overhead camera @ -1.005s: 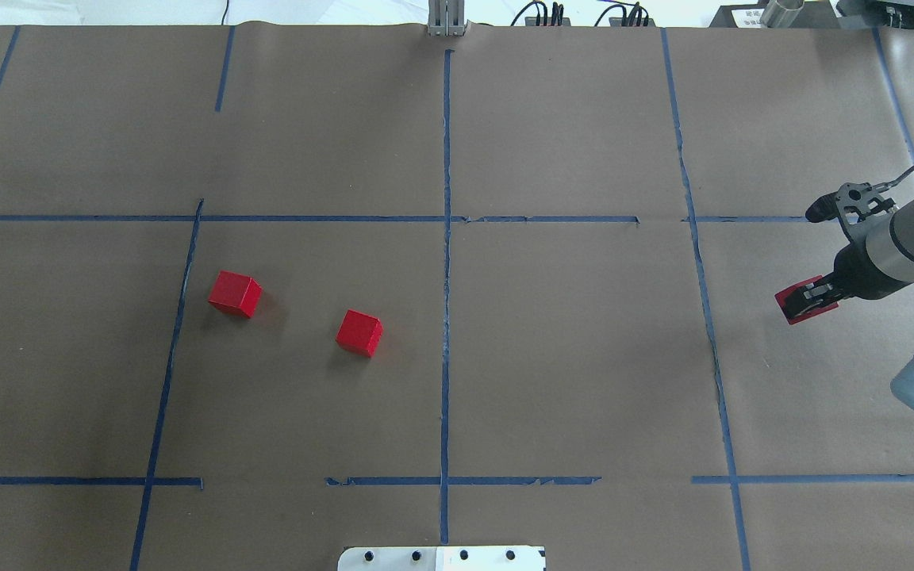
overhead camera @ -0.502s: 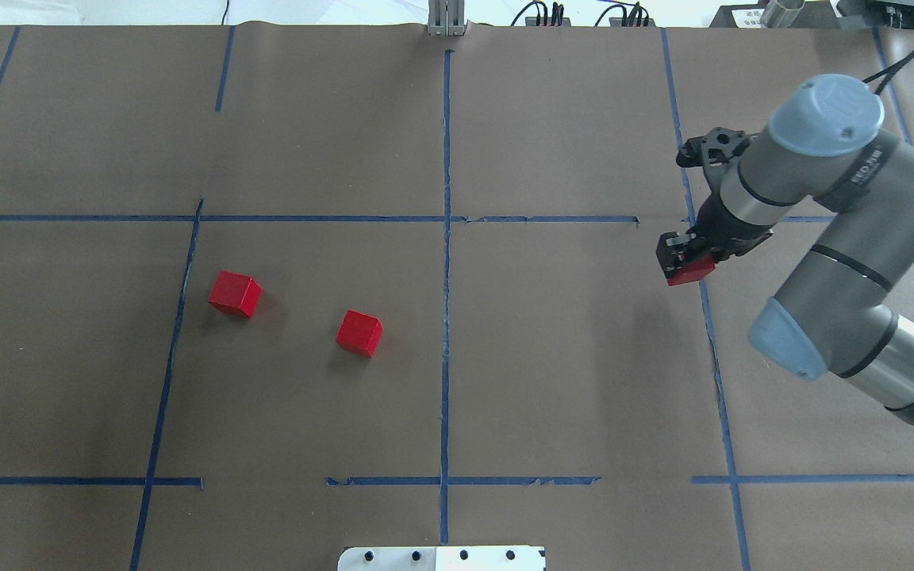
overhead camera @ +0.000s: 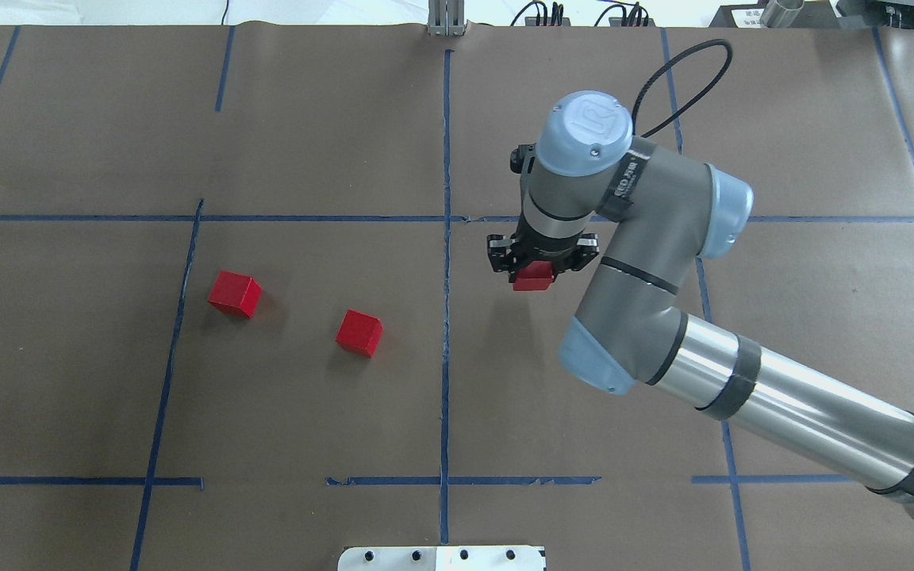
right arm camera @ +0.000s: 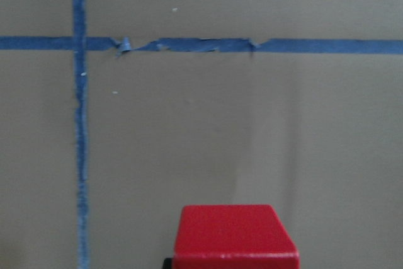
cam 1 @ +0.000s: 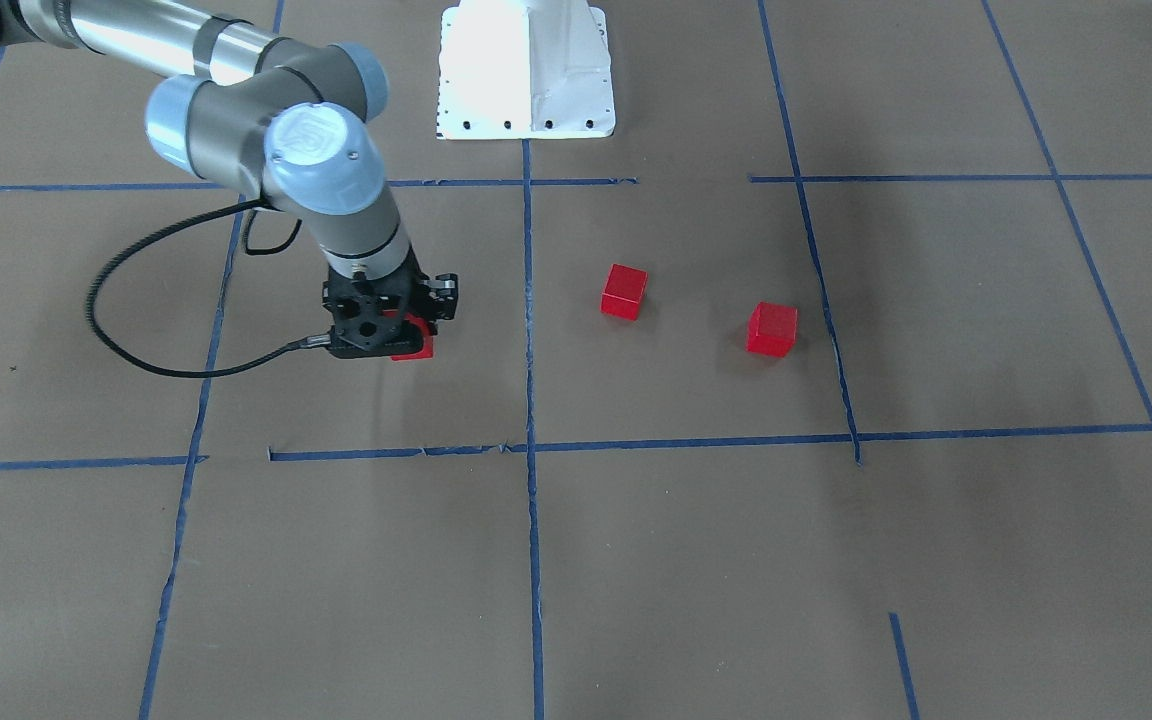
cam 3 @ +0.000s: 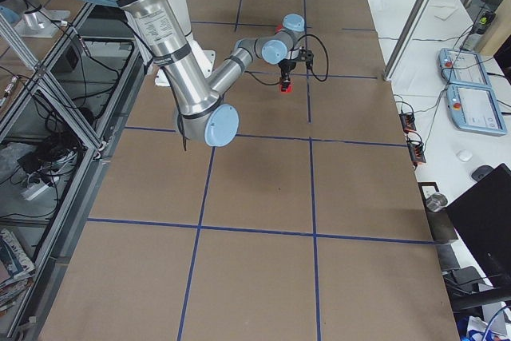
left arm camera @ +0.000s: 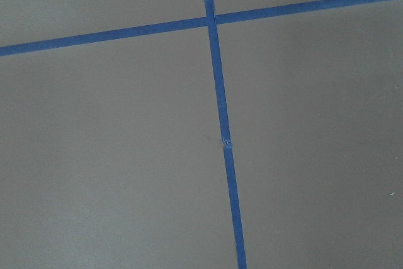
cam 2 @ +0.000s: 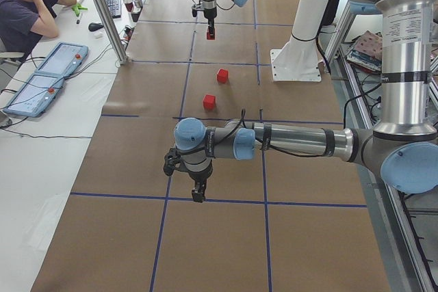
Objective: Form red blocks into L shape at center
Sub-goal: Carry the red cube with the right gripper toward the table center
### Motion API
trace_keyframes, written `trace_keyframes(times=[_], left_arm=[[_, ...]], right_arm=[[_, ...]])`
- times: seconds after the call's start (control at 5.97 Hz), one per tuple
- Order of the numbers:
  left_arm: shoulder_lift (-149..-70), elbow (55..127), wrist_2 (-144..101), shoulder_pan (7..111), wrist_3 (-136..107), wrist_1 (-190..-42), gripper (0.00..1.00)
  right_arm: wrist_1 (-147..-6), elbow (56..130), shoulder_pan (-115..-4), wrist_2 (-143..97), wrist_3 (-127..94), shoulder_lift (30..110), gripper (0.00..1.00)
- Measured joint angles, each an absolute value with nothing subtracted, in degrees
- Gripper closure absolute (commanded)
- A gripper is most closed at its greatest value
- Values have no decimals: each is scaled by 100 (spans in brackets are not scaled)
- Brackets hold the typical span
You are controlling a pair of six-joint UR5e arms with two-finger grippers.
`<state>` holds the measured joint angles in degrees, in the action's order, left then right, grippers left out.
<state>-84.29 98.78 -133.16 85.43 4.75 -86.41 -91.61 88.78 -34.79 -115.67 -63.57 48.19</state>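
A red block [overhead camera: 534, 282] is clamped between the closed jaws of the right gripper [overhead camera: 534, 276], which is pointed straight down. Gripper and block are placed over the right half of the center cell [overhead camera: 306, 412], just right of the blue line [overhead camera: 446, 357] by which the cell is split, and near the cell's far edge. In the front-facing view the same block [cam 1: 415, 347] is seen under the gripper [cam 1: 404, 340], partly hidden by the black wrist hardware. In the right wrist view only the block's top and front [right arm camera: 236, 234] are shown at the lower edge, with a torn tape crossing on the paper beyond. The block is held clear of the paper.

Two more blocks are found flat on the paper in the left half of the cell. The second block [overhead camera: 359, 332] is set near the blue line; the third block [overhead camera: 234, 293] is set close to the cell's left tape border. They are well apart from each other and from the held one, and each is turned slightly against the tape grid.

The left gripper [cam 2: 198, 195] is seen only in the left side view, pointed down over a tape crossing well apart from the blocks; the state of its jaws cannot be told. Only bare paper and crossed tape are shown by its wrist camera.

A seated person [cam 2: 26, 6] is seen beside the table.
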Motion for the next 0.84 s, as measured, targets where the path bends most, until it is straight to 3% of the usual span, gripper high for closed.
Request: trace_keyframes(times=[0.33,0.84], left_arm=[[-8429,9879,-13315,8543,475,-8646,0],[-8429,9868,-13315,8525,475,-8648,0]], right_arm=[[-9158,8251,-3097,-11371,-6885,4089,76],[-9067,7945,-2776,-11098,-7301,3898,53]])
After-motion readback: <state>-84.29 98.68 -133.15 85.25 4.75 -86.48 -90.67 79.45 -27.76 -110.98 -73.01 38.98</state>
